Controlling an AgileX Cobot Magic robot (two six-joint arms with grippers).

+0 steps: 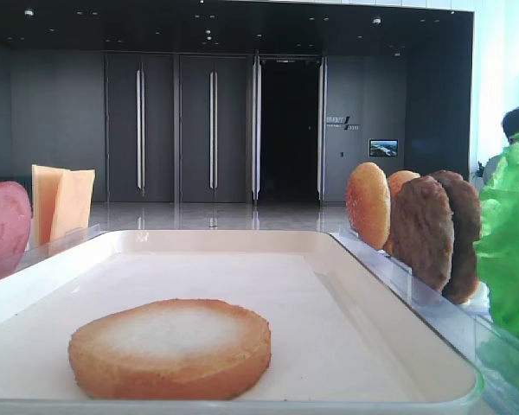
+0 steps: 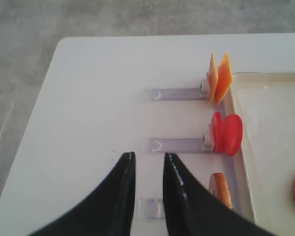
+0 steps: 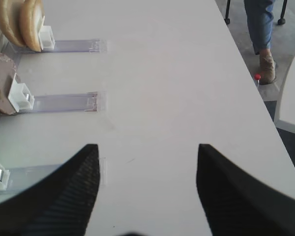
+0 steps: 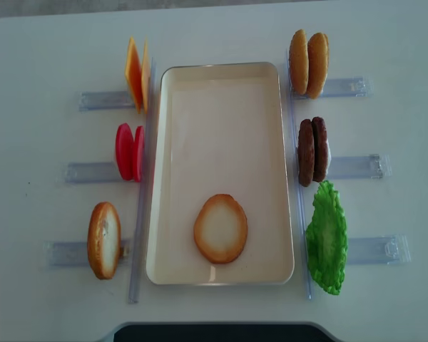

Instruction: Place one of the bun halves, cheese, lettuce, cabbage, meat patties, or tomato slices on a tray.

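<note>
From the low exterior view, a thick round bun half (image 1: 169, 347) lies flat on the smooth cream tray (image 1: 389, 346), near its front rim, with a golden-brown crust ringing a pale, sugary-looking face. Right of the tray, two smooth golden buns (image 1: 368, 205) and two dark, grainy meat patties (image 1: 423, 232) stand on edge in a clear plastic rack (image 1: 441, 303), with crinkled bright green lettuce (image 1: 512, 251) nearest the camera; left of the tray stand thin yellow-orange cheese squares (image 1: 60, 203) and a rounded pinkish-red slice (image 1: 4, 226). In the right wrist view, the right gripper (image 3: 147, 191) hovers over the bare white table (image 3: 177, 73), its black ribbed fingers (image 3: 236, 196) spread wide and holding nothing. In the left wrist view, the left gripper (image 2: 146, 196) hangs over the table left of the tray, its glossy black curved fingers (image 2: 119, 196) drawn close with a narrow gap and nothing between them. From overhead, the oval-looking bun half sits in the tray's lower part, clear of the rim, and another bun half (image 4: 104, 240) stands on edge in the rack left of the tray.
</note>
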